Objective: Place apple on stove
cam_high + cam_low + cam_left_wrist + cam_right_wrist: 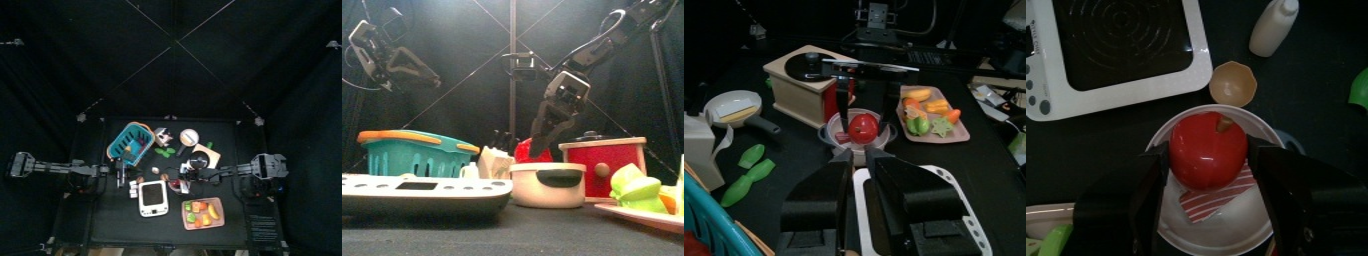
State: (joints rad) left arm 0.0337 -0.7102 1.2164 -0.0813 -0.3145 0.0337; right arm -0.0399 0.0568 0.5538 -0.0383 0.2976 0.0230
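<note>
The red apple [1207, 148] is held up at the rim of a small white bowl [1227, 225] just beside the white stove [1120, 50] with its dark round burner. My right gripper [1211, 168] hangs over the bowl with one jaw on each side of the apple, closed on it. The left wrist view shows the apple [862, 125] at the bowl's rim with the right gripper's fingers [846, 98] holding it. My left gripper [859, 166] hovers high up by the teal rack, left of the stove, jaws together and empty. The stove [152, 197] sits at the table's front middle.
A salmon tray [203, 212] of orange and green food lies right of the stove. A teal rack [130, 140] stands at the back left. A red box [603, 165] stands near the bowl. A white bottle [1276, 25] and a tan cup [1233, 82] are beside the stove.
</note>
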